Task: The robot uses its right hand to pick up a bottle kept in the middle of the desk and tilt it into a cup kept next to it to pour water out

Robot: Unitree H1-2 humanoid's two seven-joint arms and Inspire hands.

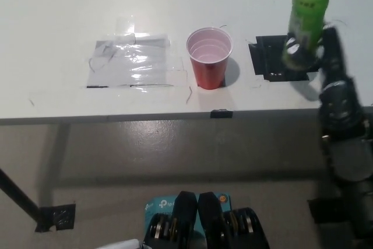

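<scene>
A green bottle (309, 7) with a green cap hangs upright above the white desk (175, 4), over a black tape square (271, 59). My black right hand (317, 51) is shut on its lower part. A red cup (209, 56) with a white inside stands open on the desk, to the left of the bottle and apart from it. Only a sliver of my white left hand (119, 245) shows at the bottom edge.
A patch of clear tape (131, 62) lies on the desk left of the cup. The desk's front edge (175, 116) runs across the middle, with a small black tape piece (220, 113) on it. Grey floor lies below.
</scene>
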